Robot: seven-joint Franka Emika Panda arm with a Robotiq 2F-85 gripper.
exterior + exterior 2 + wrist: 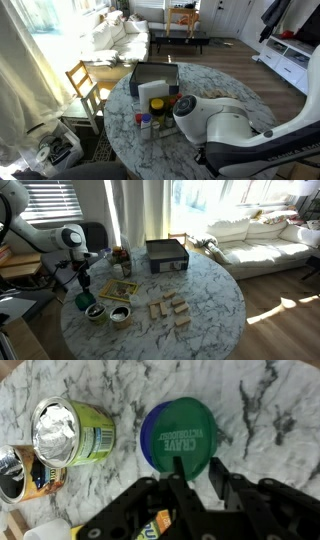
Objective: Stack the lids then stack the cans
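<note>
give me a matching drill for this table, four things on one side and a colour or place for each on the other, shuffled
Things:
1 green lid
2 silver-topped can
3 dark box
4 wooden blocks

Descriptions:
A yellow-green sides
B pale, scattered mid-table
C resting on the blue lid, whose rim shows at one side
D near the far edge of the marble table in an exterior view

Pairs: 1-C, 2-A, 3-D, 4-B
</note>
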